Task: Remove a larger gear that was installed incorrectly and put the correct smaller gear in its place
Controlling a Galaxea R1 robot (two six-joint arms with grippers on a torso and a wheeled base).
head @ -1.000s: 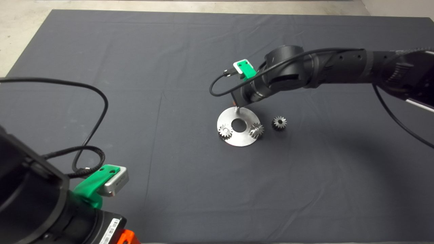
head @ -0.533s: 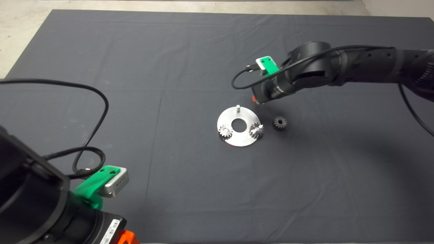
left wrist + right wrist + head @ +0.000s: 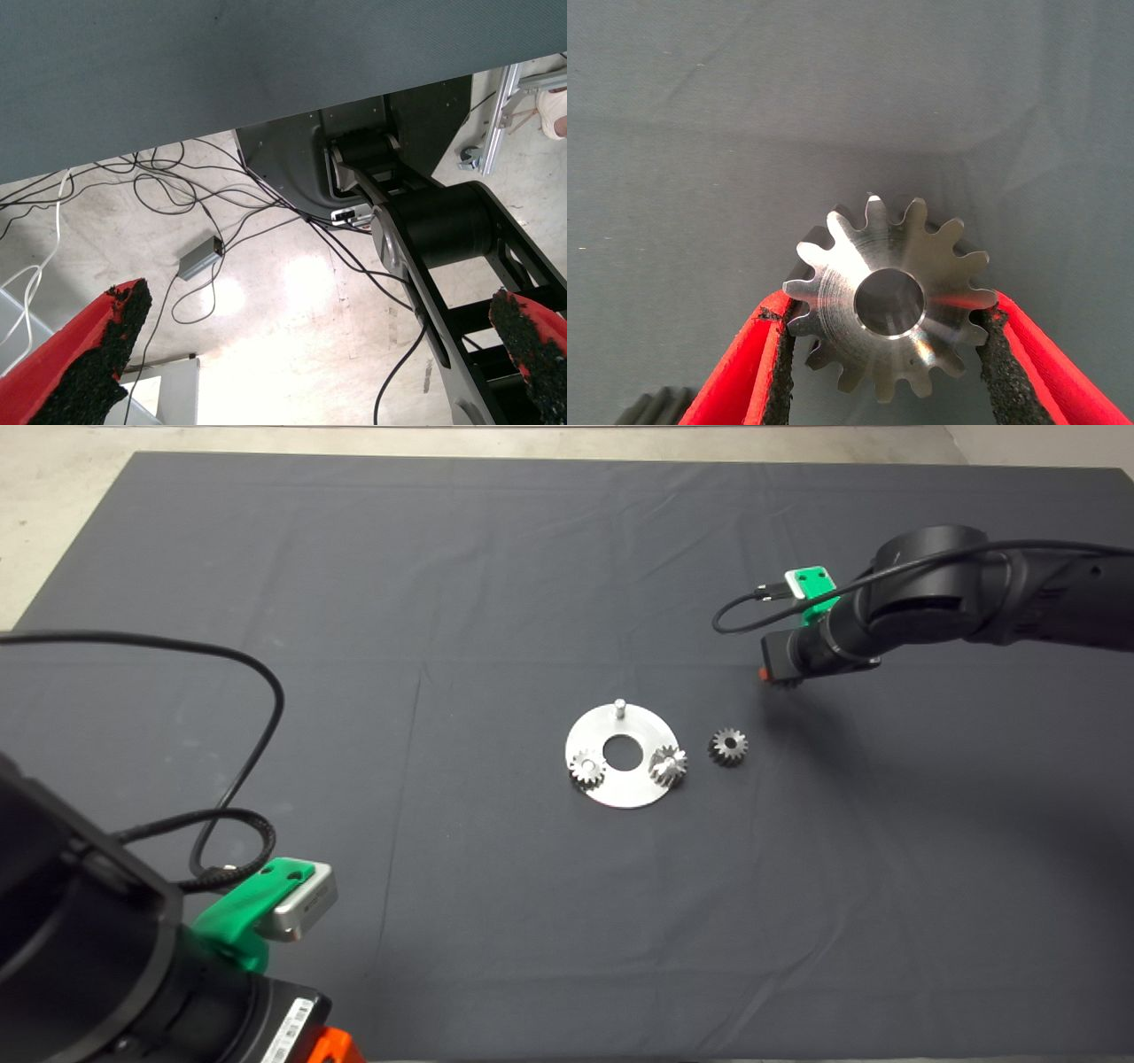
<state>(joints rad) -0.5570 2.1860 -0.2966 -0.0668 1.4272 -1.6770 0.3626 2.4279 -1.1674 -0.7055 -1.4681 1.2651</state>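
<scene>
Head view: right claw point(image 3: 778, 679) had carried the larger gear point(image 3: 783, 682) from over the round plate point(image 3: 640, 793) out right, past the smaller gear point(image 3: 728, 746) lying on the mat. Peg point(image 3: 621, 707) stood bare. Right wrist view: pads point(image 3: 780, 372) clamped the larger gear point(image 3: 890, 305). Left wrist view: left claw point(image 3: 310, 354) parked, fingers wide.

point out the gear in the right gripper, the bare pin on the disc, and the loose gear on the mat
larger gear point(image 3: 890, 305): right wrist view, flat face beside its centre hole.
bare pin point(image 3: 621, 707): head view, top of the post.
smaller gear point(image 3: 728, 746): head view, toothed ring near its centre hole.
</scene>
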